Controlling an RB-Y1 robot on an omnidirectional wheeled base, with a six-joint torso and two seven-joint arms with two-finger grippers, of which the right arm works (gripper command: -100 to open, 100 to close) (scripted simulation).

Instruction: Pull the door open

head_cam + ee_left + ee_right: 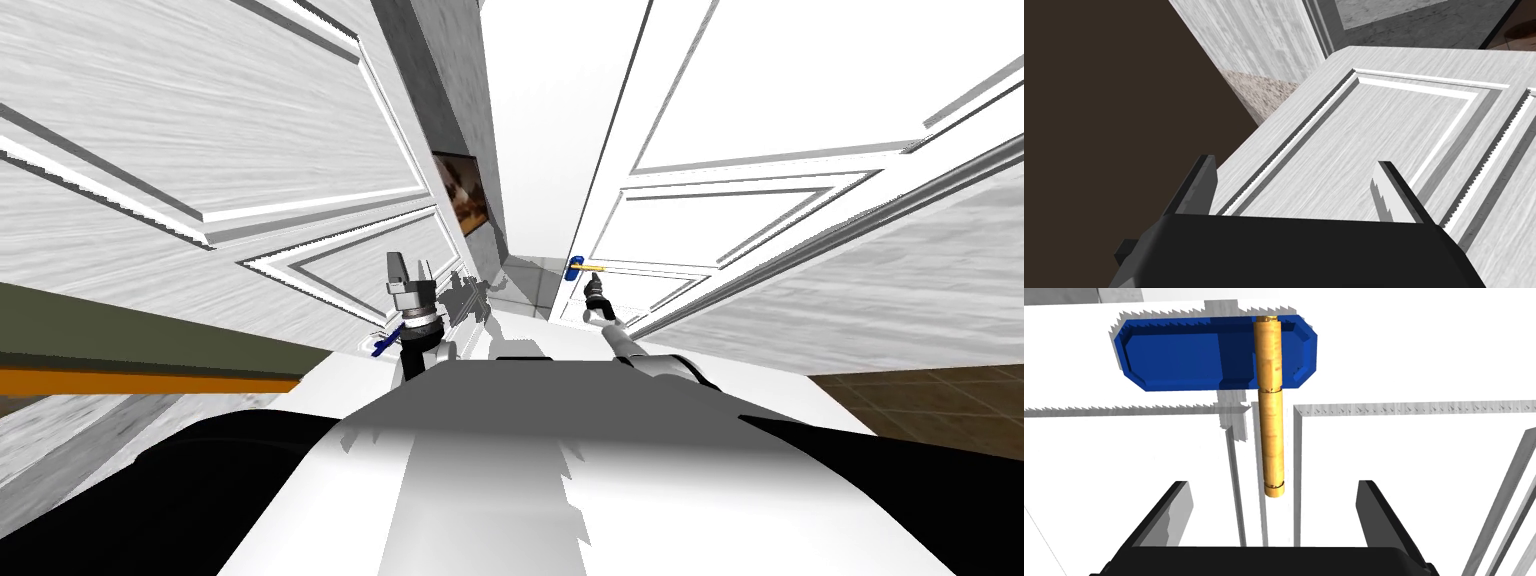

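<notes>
A white panelled door [760, 90] stands to my right. It carries a blue plate [1189, 353] with a yellow lever handle [1271, 408]. My right gripper [1274, 508] is open and points at the door face just below the plate [574, 268]. The lever's free end hangs midway between its fingertips [1174, 508], touching neither. In the head view that gripper [592, 290] sits right under the handle [592, 267]. My left gripper [408, 268] is raised close to a grey wood-grain panelled door [200, 120] on my left. It is open [1294, 175] with nothing between its fingers.
A narrow gap runs between the two doors, with a framed picture [463, 190] on the grey wall beyond. A small blue piece [383, 342] sits low by my left arm. Brown tiled floor [930, 400] lies at the right, and an olive and orange band [120, 370] at the left.
</notes>
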